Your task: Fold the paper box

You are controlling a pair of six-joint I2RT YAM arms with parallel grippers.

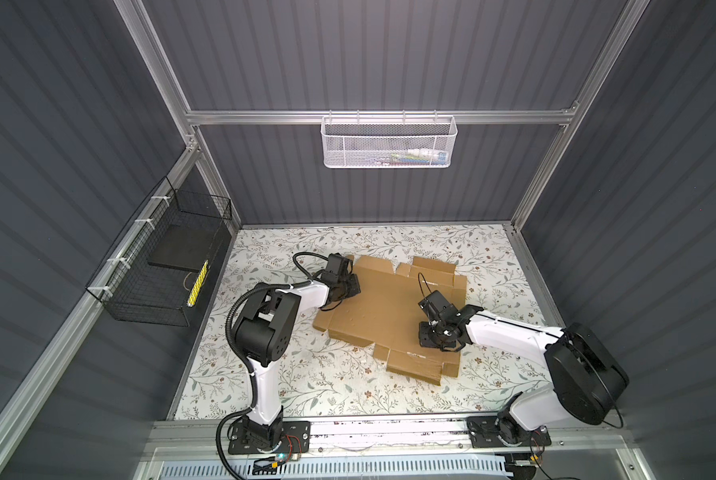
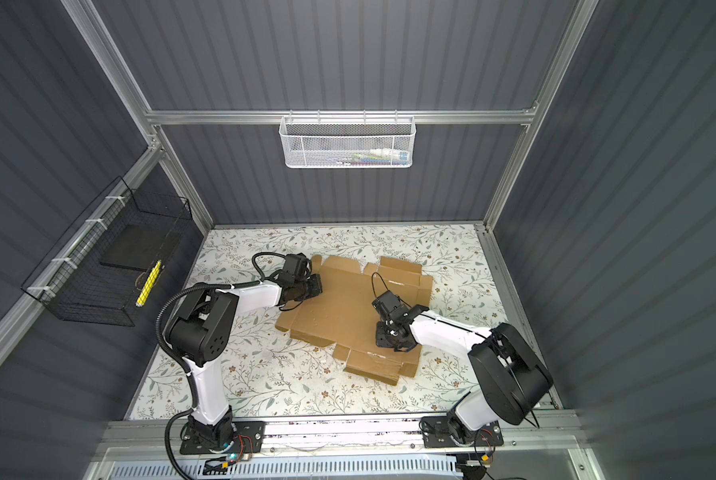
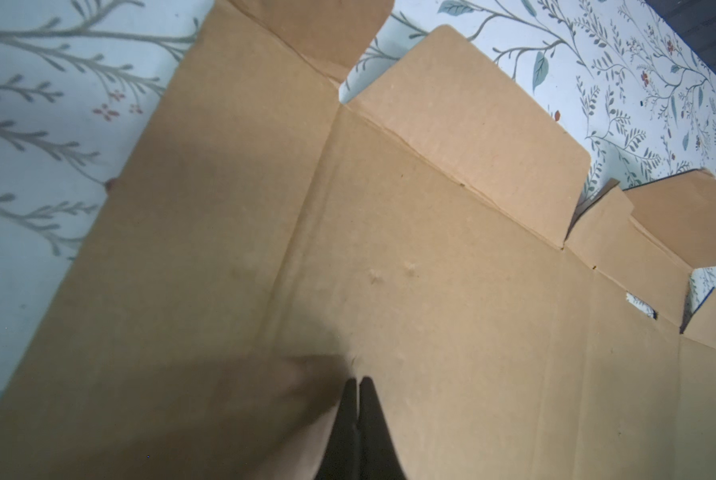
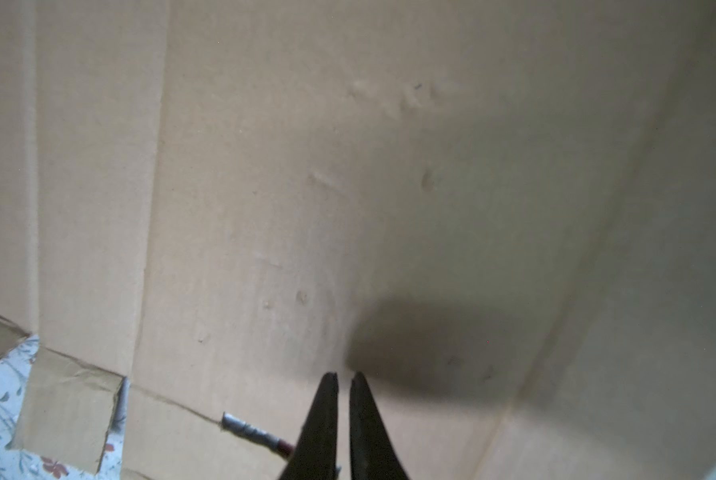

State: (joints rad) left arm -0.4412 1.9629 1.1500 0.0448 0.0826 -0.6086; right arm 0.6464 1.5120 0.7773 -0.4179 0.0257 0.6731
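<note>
The folding has barely begun, by my reading: the paper box (image 1: pixel 381 307) lies as an open die-cut sheet in the middle of the floral tabletop (image 1: pixel 306 374), its main panels flat and no wall standing. Only the far flaps (image 3: pixel 472 137) tilt up a little along their creases, and 1 small slot (image 3: pixel 641 309) shows unfilled. Raising the sides, tucking the flaps and closing the lid all appear to be left. The left hand (image 3: pixel 357 384) sits low over the sheet's left end with its fingers pressed together, pinching nothing. The right hand (image 4: pixel 345 380) is down over the sheet's right, near part, its fingers drawn almost together with a sliver of a gap, and it also grips nothing. Whether either tip actually presses on the cardboard cannot be told. On the left wall, the black wire basket (image 1: pixel 152 316) holds a dark flat slab (image 1: pixel 177 249) and a yellow stick-like item (image 1: pixel 197 282). On the back rail, the white mesh basket (image 1: pixel 348 145) holds a few pale, tube-like things (image 1: pixel 418 157), too small to identify.
</note>
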